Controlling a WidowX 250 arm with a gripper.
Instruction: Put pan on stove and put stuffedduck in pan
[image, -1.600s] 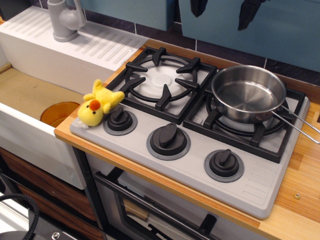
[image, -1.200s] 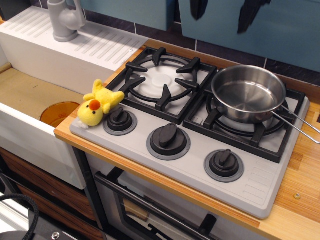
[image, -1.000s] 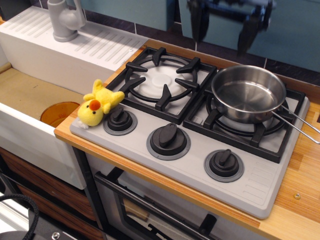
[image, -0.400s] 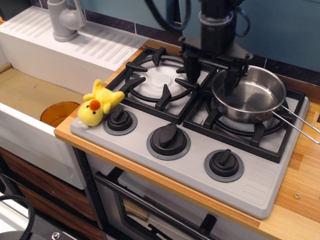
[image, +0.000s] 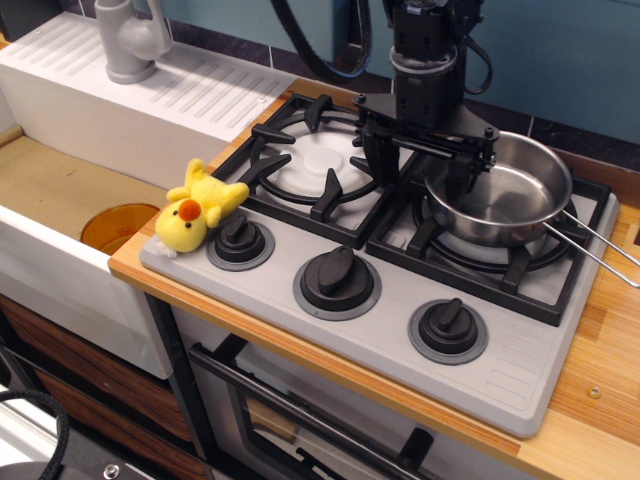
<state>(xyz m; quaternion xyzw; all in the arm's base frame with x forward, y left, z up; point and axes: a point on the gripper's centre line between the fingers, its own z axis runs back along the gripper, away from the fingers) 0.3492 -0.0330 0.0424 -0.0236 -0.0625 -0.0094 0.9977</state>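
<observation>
The pan (image: 497, 189) is sitting on the stove (image: 400, 290), ready for the stuffedduck (image: 196, 208). The gripper (image: 418, 172) is hovering with fingers (image: 377, 160) spread, straddling the pan's left rim.

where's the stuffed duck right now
The stuffedduck lies at the front-left corner of the stove, just left of the leftmost knob and beside the left burner grate, well away from the pan.

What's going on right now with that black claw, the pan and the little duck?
Black gripper open, straddling left rim of shiny steel pan. Pan sits on right burner of grey two-burner stove, empty. Fuzzy yellow plush duck on stove's left corner, untouched. Nothing blocking.
</observation>
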